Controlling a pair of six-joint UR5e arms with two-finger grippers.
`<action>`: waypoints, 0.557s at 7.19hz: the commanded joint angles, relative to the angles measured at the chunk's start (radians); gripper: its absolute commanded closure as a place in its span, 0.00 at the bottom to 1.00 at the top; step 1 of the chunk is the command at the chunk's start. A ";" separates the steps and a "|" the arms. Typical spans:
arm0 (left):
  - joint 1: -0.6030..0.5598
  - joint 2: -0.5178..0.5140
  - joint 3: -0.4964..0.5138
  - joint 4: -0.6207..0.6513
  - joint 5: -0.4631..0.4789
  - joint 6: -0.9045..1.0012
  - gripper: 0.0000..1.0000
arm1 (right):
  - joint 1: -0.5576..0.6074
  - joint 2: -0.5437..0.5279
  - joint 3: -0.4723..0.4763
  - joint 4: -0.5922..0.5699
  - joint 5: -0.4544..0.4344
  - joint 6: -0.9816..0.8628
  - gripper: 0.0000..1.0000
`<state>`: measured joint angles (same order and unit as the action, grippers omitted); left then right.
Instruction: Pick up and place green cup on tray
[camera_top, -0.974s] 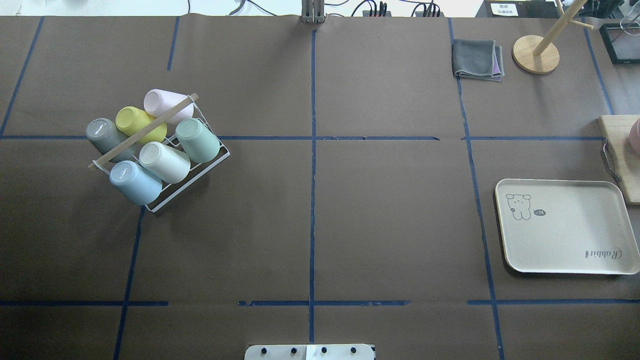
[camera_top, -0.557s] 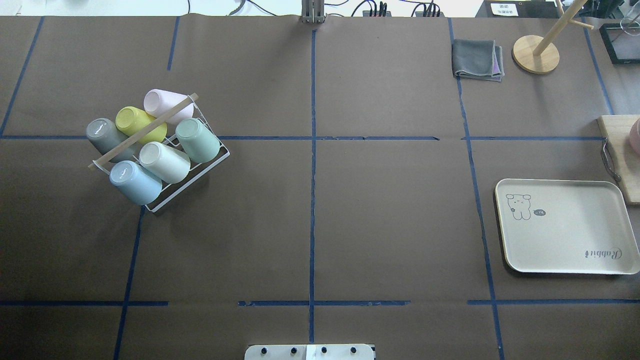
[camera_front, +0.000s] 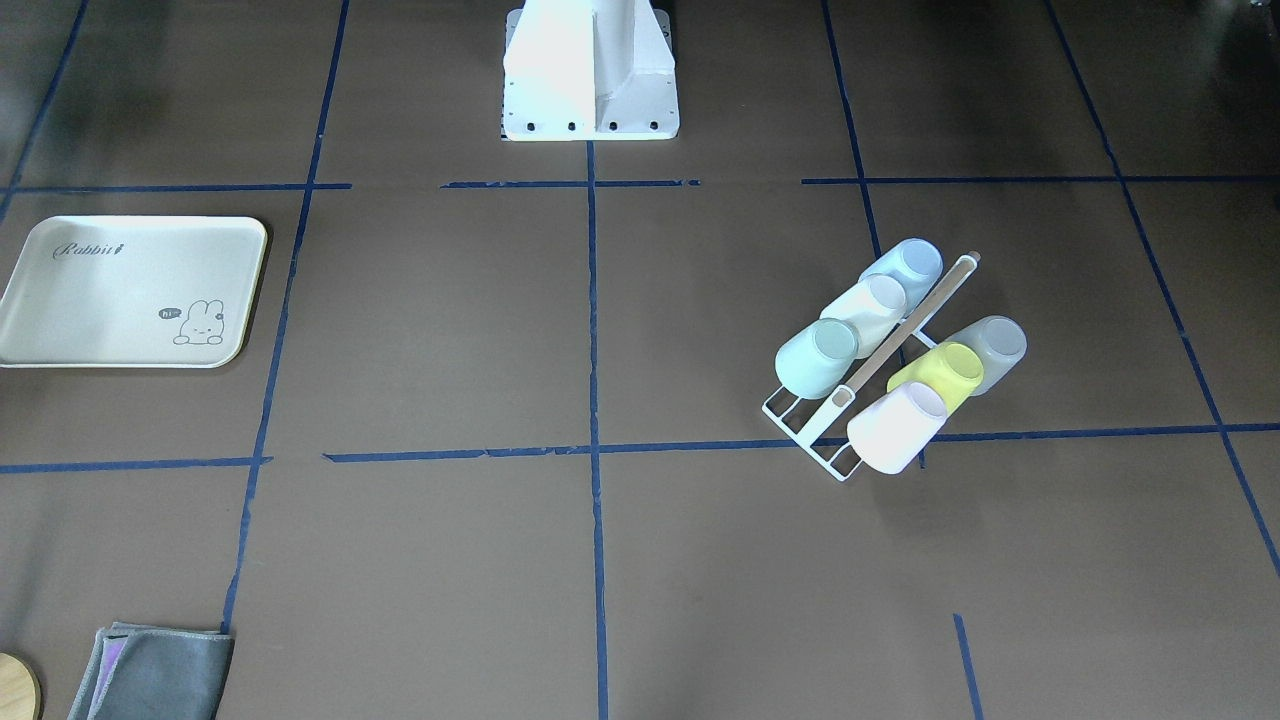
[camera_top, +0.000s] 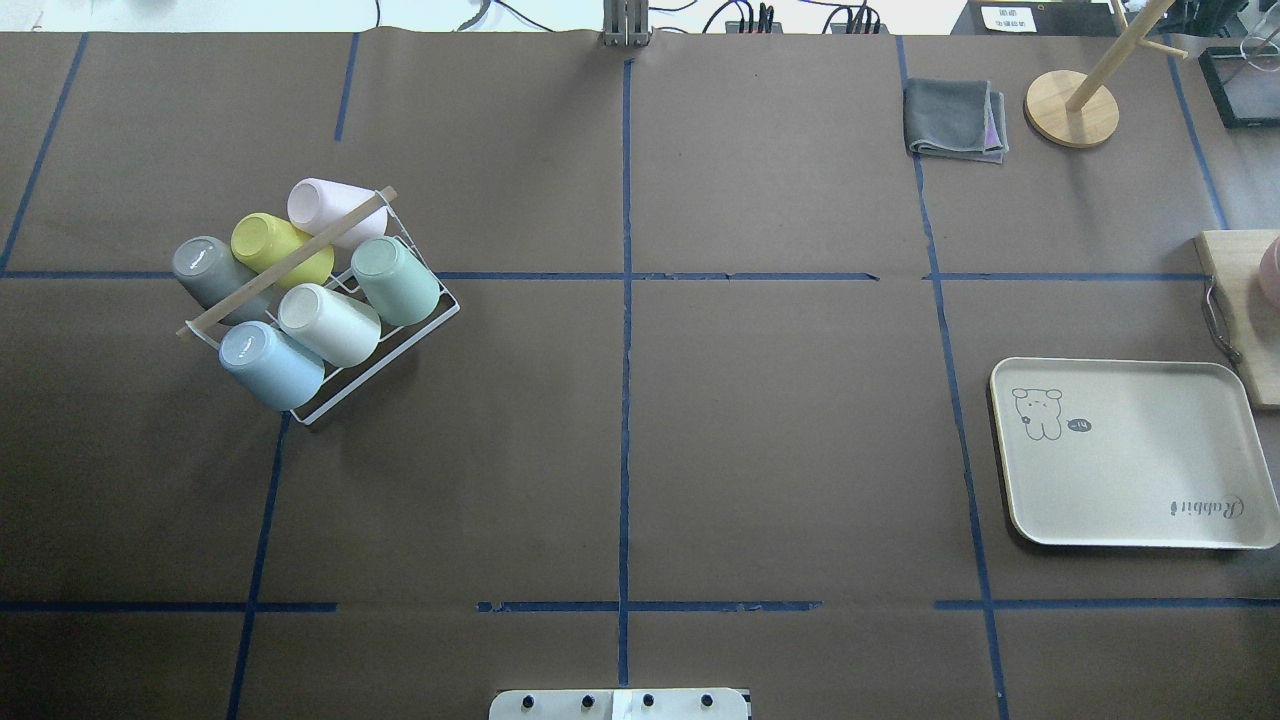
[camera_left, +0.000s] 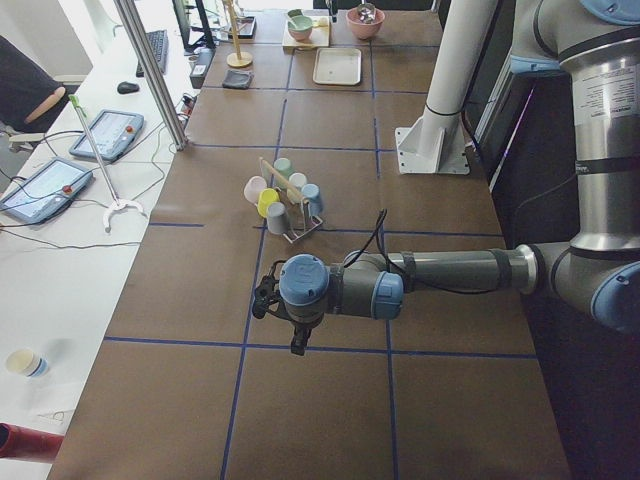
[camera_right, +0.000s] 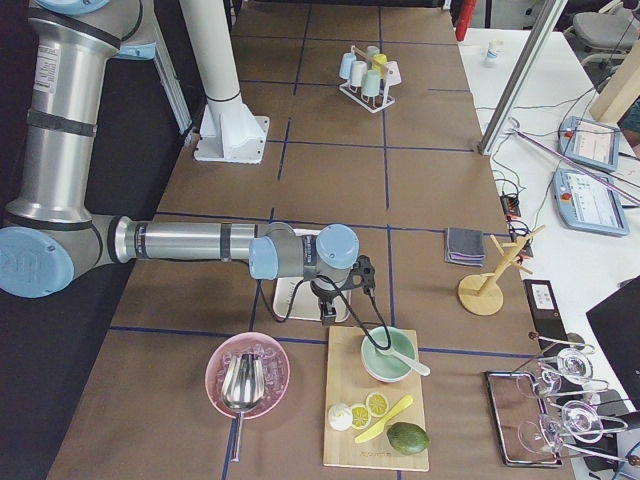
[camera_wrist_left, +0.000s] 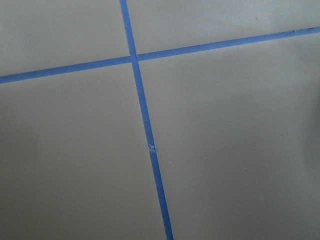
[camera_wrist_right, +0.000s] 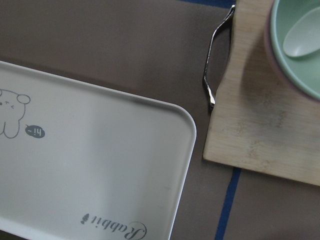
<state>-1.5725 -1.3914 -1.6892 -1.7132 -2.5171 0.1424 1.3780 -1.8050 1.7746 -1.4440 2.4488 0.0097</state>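
Note:
The green cup (camera_top: 395, 280) lies tilted in a white wire rack (camera_top: 290, 262) with a wooden handle, at the table's left, next to a cream cup and near a pale blue cup (camera_top: 268, 364). It also shows in the front view (camera_front: 817, 358). The cream tray (camera_top: 1130, 455) with the "Rabbit" script lies empty at the right, and fills the left part of the right wrist view (camera_wrist_right: 90, 165). My left gripper (camera_left: 295, 345) hangs over bare table, well short of the rack. My right gripper (camera_right: 327, 315) hangs over the tray's edge. I cannot tell whether either is open or shut.
The rack also holds yellow-green (camera_top: 272, 243), grey and pink cups. A wooden board (camera_wrist_right: 260, 125) with a metal handle and a mint bowl (camera_wrist_right: 300, 40) lies beside the tray. A grey cloth (camera_top: 955, 118) and a wooden stand (camera_top: 1072, 108) are at the far right.

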 joint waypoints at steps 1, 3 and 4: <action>0.000 0.000 -0.006 -0.002 -0.005 -0.018 0.00 | -0.124 -0.052 -0.023 0.229 -0.061 0.273 0.02; 0.000 0.000 -0.010 -0.003 -0.003 -0.038 0.00 | -0.158 -0.057 -0.174 0.513 -0.088 0.379 0.04; 0.000 0.000 -0.010 -0.003 -0.003 -0.038 0.00 | -0.196 -0.053 -0.188 0.584 -0.097 0.511 0.04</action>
<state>-1.5724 -1.3913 -1.6986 -1.7163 -2.5204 0.1074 1.2236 -1.8598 1.6323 -0.9852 2.3667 0.3797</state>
